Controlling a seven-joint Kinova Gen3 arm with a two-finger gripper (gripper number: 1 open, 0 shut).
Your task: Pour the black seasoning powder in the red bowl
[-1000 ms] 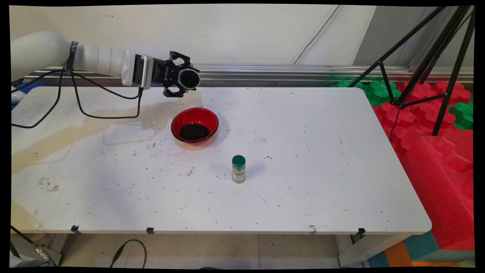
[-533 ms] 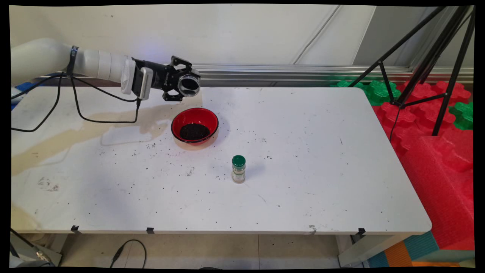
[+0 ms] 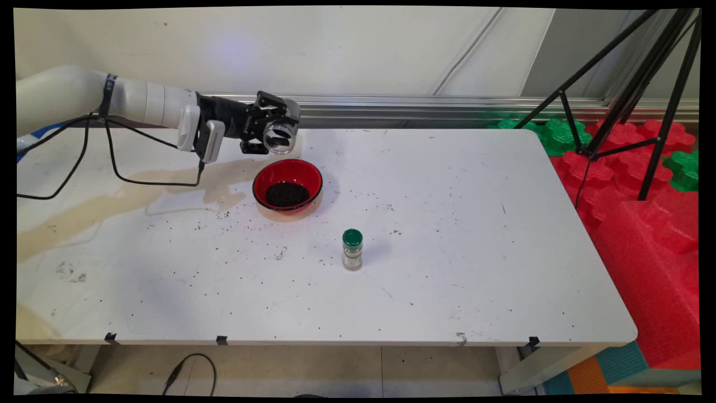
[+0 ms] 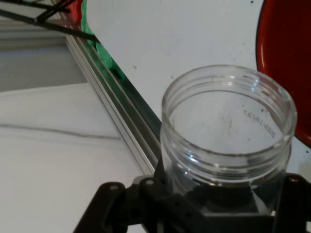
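My gripper (image 3: 274, 134) is shut on a clear, lidless jar (image 3: 279, 137), held on its side in the air just above and behind the red bowl (image 3: 287, 185). In the hand view the clear jar (image 4: 228, 131) fills the lower right, looks empty, and its open mouth points away from the hand; the black linkage clamps its base. The bowl's red rim (image 4: 286, 68) shows at the right edge. Dark grains lie in a heap in the bowl.
A small spice bottle with a green cap (image 3: 352, 249) stands upright in front of the bowl, to its right. Dark grains are scattered over the white table (image 3: 447, 252). A metal rail (image 3: 419, 106) runs along the table's back; a black tripod (image 3: 632, 89) and red and green foam blocks (image 3: 643, 196) stand to the right.
The hand has turned and dipped slightly toward the bowl, and the jar's mouth has swung round. The dark grains in the bowl look the same as earlier.
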